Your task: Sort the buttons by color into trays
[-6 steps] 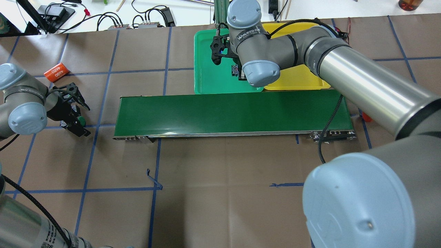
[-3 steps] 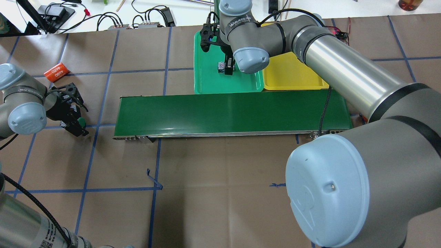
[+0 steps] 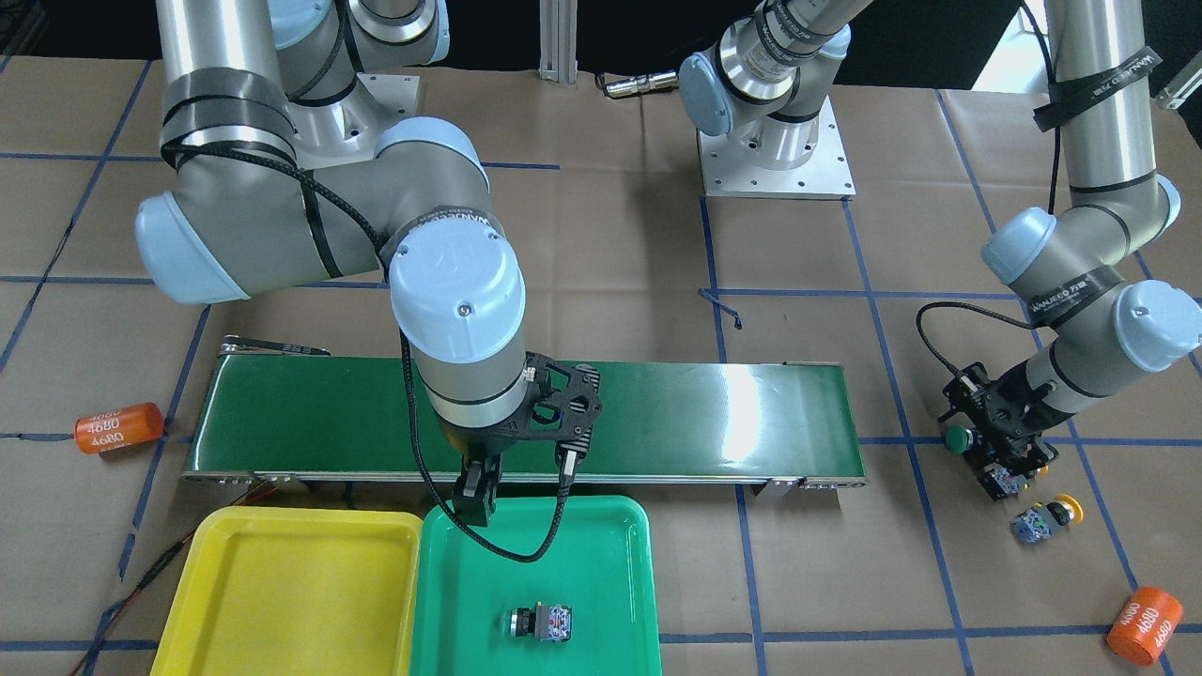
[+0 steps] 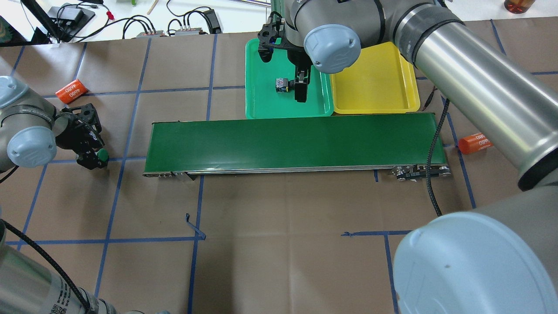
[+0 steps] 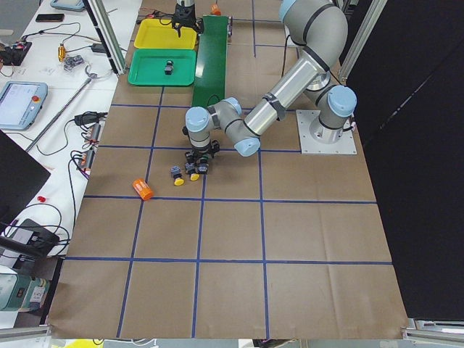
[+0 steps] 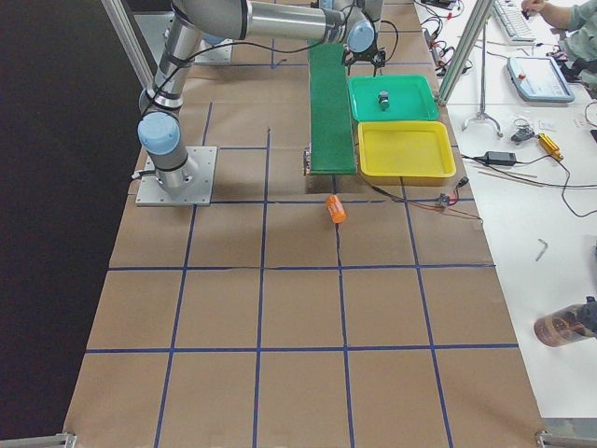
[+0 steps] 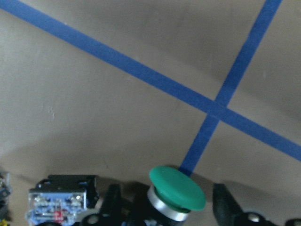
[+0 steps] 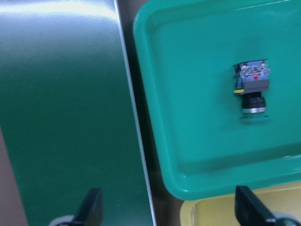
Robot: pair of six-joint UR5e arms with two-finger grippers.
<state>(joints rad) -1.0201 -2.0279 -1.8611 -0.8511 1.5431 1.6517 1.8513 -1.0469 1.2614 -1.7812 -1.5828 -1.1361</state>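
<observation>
Black-bodied button (image 3: 540, 622) lies sideways mid green tray (image 3: 601, 545), bare floor around. Right gripper (image 8: 169, 209) spread empty above tray rim; left gripper (image 7: 167, 205) straddles green-capped button (image 7: 177, 187), grip unclear.

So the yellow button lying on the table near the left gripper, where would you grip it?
Take the yellow button by its squared block, coming straight down from above. It lies on its side, so the block's flat faces are open to a pinch, while the round cap would likely slip.
</observation>
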